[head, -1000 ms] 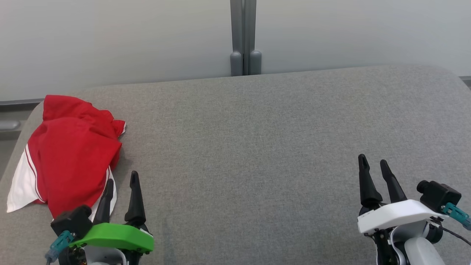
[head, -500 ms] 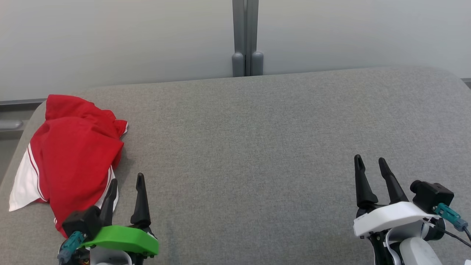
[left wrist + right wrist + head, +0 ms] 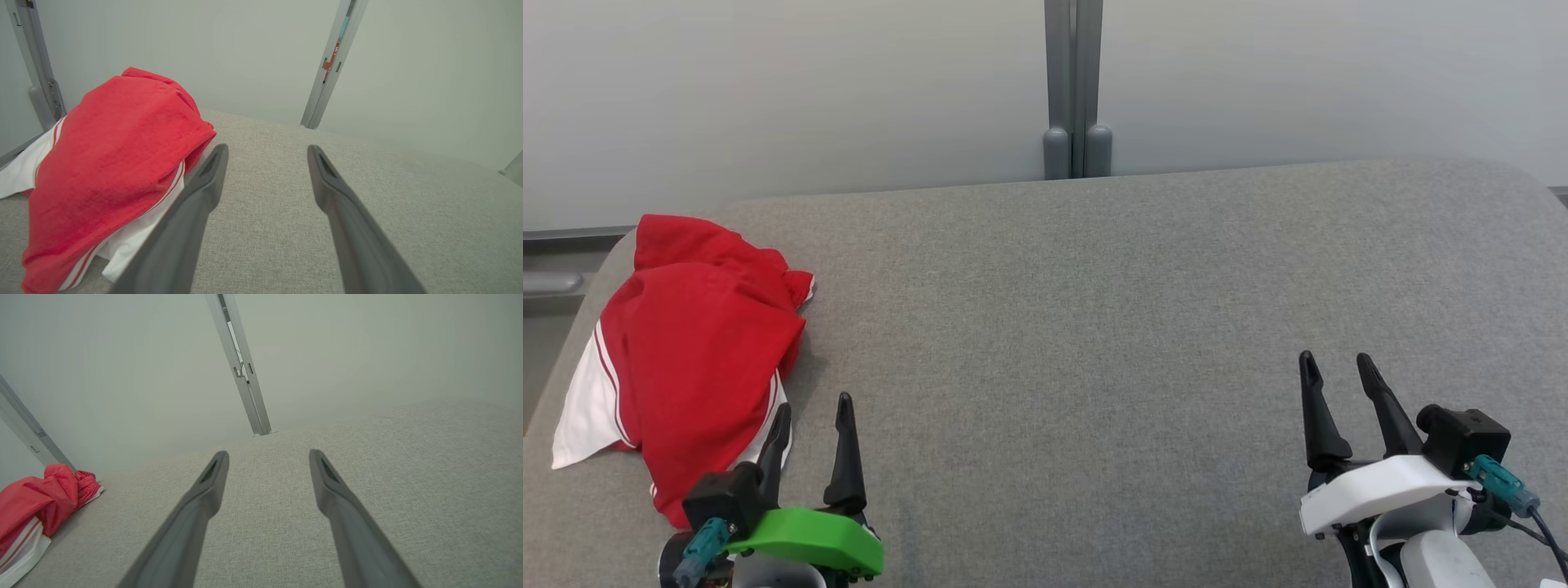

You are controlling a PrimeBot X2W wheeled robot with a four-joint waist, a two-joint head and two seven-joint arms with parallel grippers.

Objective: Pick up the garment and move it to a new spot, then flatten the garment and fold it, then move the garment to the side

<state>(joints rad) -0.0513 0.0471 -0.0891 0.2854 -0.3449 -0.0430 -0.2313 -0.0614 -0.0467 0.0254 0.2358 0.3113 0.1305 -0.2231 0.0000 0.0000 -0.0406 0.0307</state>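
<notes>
Garment (image 3: 694,359) is lying bunched at the left end of the grey padded surface (image 3: 1094,327), red cloth on top, white striped panel showing at its left and near edges; its long axis is running from the far edge back toward me, leaning slightly left at the near end.

My left gripper (image 3: 814,404) is hovering just beside the garment's near right corner, jaws spread wide and holding nothing; in the left wrist view the garment (image 3: 114,163) is sitting to the left of my left finger (image 3: 196,196), white hem just beside it, whether touching I cannot tell; so the cloth is lying left and forward of this hand, not between the fingers.

My right gripper (image 3: 1335,358) is hanging well apart at the right end of the surface, also spread and empty; from its wrist the garment (image 3: 36,502) is looking small and far off to the left; left arm is plainly the nearer one; I am judging the pick-up to call for a short swing left and forward.

Against the earlier frames: the whole head view is shifting, grey post (image 3: 1074,82) and garment sliding right and down together, so my head is moving, not the cloth; my left finger is no longer overlapping the hem as much; my right gripper is drifting slightly inward; both jaws are staying equally wide.
</notes>
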